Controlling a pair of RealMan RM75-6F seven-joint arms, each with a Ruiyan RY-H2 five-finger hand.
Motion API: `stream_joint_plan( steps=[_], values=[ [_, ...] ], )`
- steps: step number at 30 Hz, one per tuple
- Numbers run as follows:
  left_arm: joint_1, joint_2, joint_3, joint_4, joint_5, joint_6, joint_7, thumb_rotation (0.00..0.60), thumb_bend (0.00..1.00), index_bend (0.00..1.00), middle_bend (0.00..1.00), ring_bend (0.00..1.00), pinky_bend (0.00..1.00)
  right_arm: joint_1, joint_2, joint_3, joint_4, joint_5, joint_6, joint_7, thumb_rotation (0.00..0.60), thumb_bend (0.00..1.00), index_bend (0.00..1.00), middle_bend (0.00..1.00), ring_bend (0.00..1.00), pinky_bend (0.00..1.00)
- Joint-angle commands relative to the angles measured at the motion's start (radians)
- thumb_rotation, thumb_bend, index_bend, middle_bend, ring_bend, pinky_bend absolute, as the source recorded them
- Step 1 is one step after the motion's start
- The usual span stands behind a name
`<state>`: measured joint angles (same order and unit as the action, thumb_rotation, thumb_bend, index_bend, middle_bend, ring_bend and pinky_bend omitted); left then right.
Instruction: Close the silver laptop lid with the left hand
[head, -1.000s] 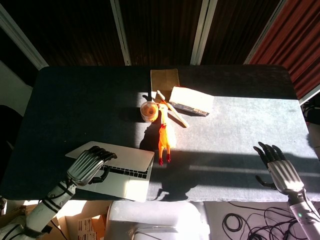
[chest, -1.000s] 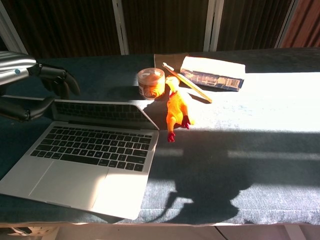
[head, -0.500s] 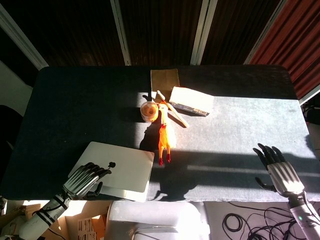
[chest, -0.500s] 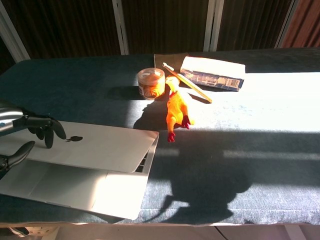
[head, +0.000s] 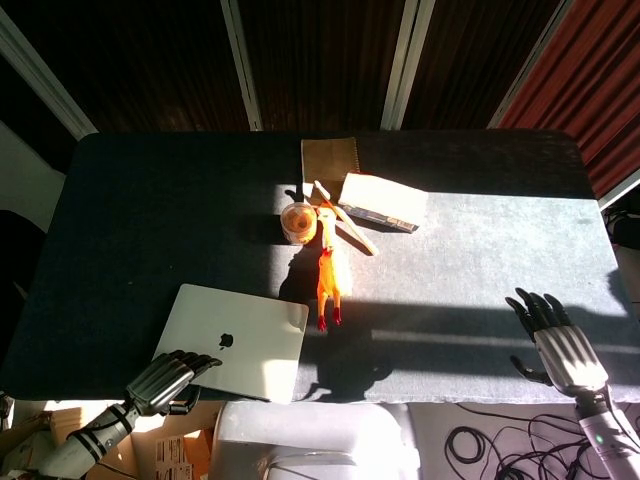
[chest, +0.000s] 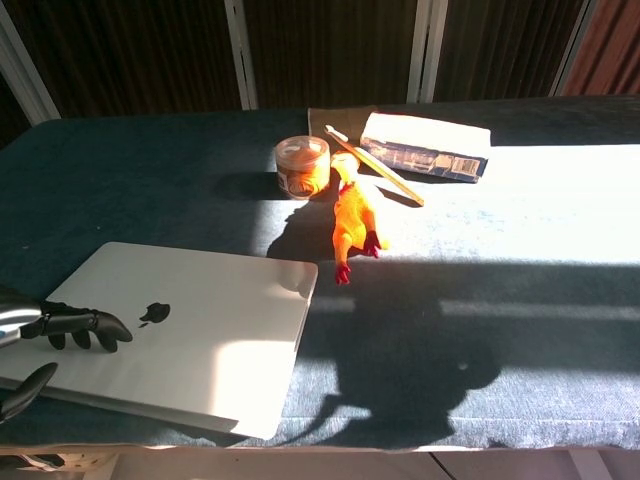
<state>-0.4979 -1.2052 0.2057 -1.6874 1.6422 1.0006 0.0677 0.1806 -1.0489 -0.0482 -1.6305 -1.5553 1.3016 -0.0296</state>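
- Head view: the silver laptop (head: 236, 341) lies closed at the near left of the bench (head: 130, 220). The left hand (head: 165, 378) sits at its near left corner, fingers curled, holding nothing. The right hand (head: 556, 342) rests near right, fingers spread.
- Chest view: the left hand's fingers (chest: 85, 327) lie over the lid's left edge; a rubber chicken (chest: 352, 222) lies farther right.

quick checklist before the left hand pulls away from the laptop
1. Laptop lid flat on its base: ok.
2. Left hand holding nothing: ok; fingers curled over the lid's near-left part.
3. Fingers off the lid: cannot tell.
4. Rubber chicken apart from the laptop: ok.
5. Jar and box further back, out of the way: ok.
6. Right hand open, at the table's far side from the laptop: ok.
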Motion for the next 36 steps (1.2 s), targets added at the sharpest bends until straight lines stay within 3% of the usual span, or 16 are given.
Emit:
stream_joint_plan(
  steps=[1, 7, 12, 14, 19, 22, 27, 29, 32, 36],
  values=[
    [0.004, -0.012, 0.013, 0.014, 0.014, -0.009, -0.019, 0.336, 0.7, 0.2, 0.24, 0.25, 0.34, 0.0, -0.001, 0.001, -0.001, 0.002, -0.002, -0.002, 0.6, 0.26, 0.0, 0.0, 0.0, 0.0],
    [0.004, -0.043, 0.025, 0.053, 0.02, -0.038, -0.047, 0.342, 0.7, 0.19, 0.24, 0.25, 0.34, -0.003, -0.003, 0.001, 0.002, 0.002, -0.004, -0.002, 0.6, 0.26, 0.0, 0.0, 0.0, 0.0],
    [0.012, -0.044, 0.019, 0.061, 0.045, 0.003, -0.08, 0.338, 0.7, 0.15, 0.24, 0.25, 0.34, -0.013, 0.004, 0.0, -0.001, -0.007, 0.016, 0.002, 0.6, 0.26, 0.0, 0.0, 0.0, 0.0],
    [0.021, -0.037, 0.014, 0.061, 0.076, 0.057, -0.097, 0.34, 0.67, 0.1, 0.24, 0.25, 0.34, -0.019, 0.008, 0.0, -0.003, -0.013, 0.029, 0.005, 0.6, 0.26, 0.0, 0.0, 0.0, 0.0],
    [0.098, -0.008, -0.02, 0.095, 0.196, 0.355, -0.143, 0.369, 0.59, 0.03, 0.24, 0.24, 0.34, -0.042, 0.012, 0.0, -0.004, -0.031, 0.077, 0.008, 0.6, 0.26, 0.0, 0.0, 0.0, 0.0],
    [0.16, 0.029, -0.029, 0.106, 0.212, 0.5, -0.162, 0.386, 0.54, 0.02, 0.2, 0.18, 0.31, -0.062, 0.01, -0.001, -0.002, -0.041, 0.114, -0.002, 0.6, 0.26, 0.0, 0.0, 0.0, 0.0],
    [0.292, 0.055, -0.027, 0.149, 0.162, 0.668, -0.17, 0.551, 0.43, 0.0, 0.03, 0.02, 0.18, -0.102, -0.018, 0.003, 0.034, -0.052, 0.185, 0.007, 0.6, 0.26, 0.0, 0.0, 0.0, 0.0],
    [0.354, 0.021, -0.028, 0.207, 0.128, 0.728, -0.208, 0.591, 0.4, 0.0, 0.01, 0.01, 0.16, -0.119, -0.037, 0.005, 0.063, -0.042, 0.205, 0.021, 0.6, 0.26, 0.0, 0.0, 0.0, 0.0],
    [0.413, -0.023, -0.032, 0.265, 0.087, 0.766, -0.242, 0.6, 0.38, 0.0, 0.0, 0.0, 0.14, -0.131, -0.051, 0.013, 0.073, -0.03, 0.22, -0.001, 0.6, 0.26, 0.0, 0.0, 0.0, 0.0],
    [0.443, -0.036, -0.044, 0.266, 0.093, 0.78, -0.136, 0.6, 0.37, 0.0, 0.0, 0.0, 0.13, -0.138, -0.064, 0.016, 0.069, -0.037, 0.231, -0.026, 0.6, 0.26, 0.0, 0.0, 0.0, 0.0]
  ],
)
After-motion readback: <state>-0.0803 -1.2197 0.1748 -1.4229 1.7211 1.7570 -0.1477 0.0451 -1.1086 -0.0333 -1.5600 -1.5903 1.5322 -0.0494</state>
